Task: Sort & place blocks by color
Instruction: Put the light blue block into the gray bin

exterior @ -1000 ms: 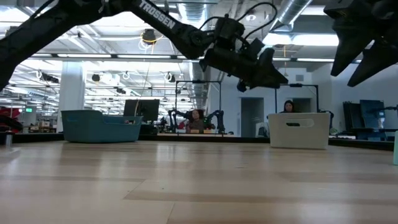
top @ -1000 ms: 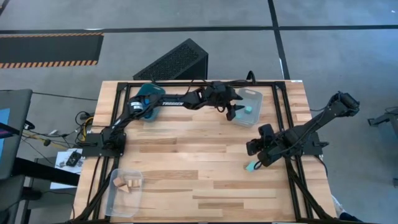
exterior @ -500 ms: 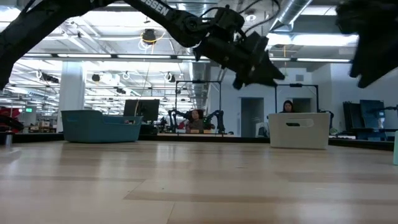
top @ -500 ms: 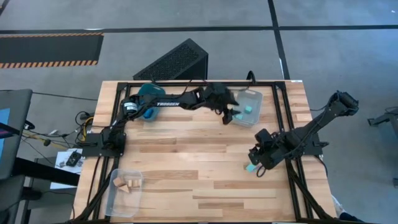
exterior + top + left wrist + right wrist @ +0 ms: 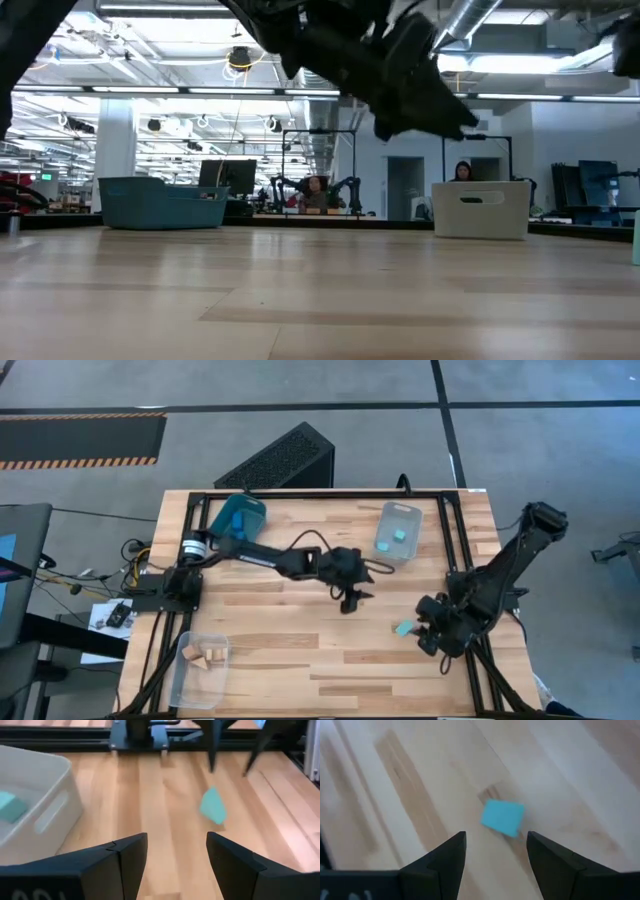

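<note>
A light cyan block (image 5: 404, 628) lies flat on the table near its right side, also seen as the cyan block (image 5: 502, 817) and the cyan block (image 5: 214, 806). My right gripper (image 5: 424, 632) (image 5: 496, 836) is open, just right of this block and pointing at it without touching. My left gripper (image 5: 352, 600) (image 5: 176, 837) is open over the table's middle and holds nothing; it faces the block from farther off. Two more cyan blocks (image 5: 392, 538) rest in the clear bin. Tan blocks (image 5: 204, 654) sit in another clear bin. Darker blue shows in the teal bin.
The clear bin (image 5: 400, 512) with the cyan blocks stands at the far right, a teal bin (image 5: 240, 517) at the far left, and the clear bin (image 5: 190, 682) with tan blocks at the near left corner. Black frame rails (image 5: 455, 540) run along the table's sides. Bare wood lies between the arms.
My left gripper has drawn back from over the far-right clear bin toward the table's middle and near edge. My right gripper has moved toward the near edge, ending beside the cyan block, which has stayed in place.
</note>
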### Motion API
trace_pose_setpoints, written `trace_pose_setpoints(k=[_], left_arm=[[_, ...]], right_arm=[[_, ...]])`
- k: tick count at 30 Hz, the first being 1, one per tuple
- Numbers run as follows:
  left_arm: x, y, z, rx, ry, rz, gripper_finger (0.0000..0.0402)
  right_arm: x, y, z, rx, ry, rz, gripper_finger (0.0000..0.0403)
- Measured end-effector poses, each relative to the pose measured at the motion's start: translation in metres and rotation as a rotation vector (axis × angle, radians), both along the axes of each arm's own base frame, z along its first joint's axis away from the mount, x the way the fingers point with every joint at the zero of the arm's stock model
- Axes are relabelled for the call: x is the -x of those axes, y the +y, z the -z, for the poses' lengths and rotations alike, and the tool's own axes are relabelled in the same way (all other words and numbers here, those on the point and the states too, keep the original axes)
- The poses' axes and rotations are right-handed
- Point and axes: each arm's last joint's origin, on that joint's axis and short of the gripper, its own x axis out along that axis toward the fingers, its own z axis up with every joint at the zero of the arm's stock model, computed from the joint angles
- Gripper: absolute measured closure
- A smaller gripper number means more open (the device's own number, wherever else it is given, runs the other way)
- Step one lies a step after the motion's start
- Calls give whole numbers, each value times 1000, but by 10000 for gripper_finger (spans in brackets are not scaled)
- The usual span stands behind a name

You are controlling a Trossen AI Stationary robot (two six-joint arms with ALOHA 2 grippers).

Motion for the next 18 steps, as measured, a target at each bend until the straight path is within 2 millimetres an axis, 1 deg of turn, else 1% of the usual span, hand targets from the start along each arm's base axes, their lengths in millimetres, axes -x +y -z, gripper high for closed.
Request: trace_pose_setpoints(k=[4,9,12,14,18], left_arm=[[-2,-21,-3,4,-23,-2,207],[-1,-40,0,-23,-11,-57,207],[0,-44,1,-12,-5,-100,207],[0,-45,1,4,-5,-108,207],[0,-48,1,36,-1,-130,207]], right_arm=[[8,-1,3,128,50,-158,170],[7,-2,4,299,53,-438,163],[2,-6,4,402,58,-597,155],[-2,-11,4,449,67,-655,151],[-11,-20,8,461,92,-744,147]])
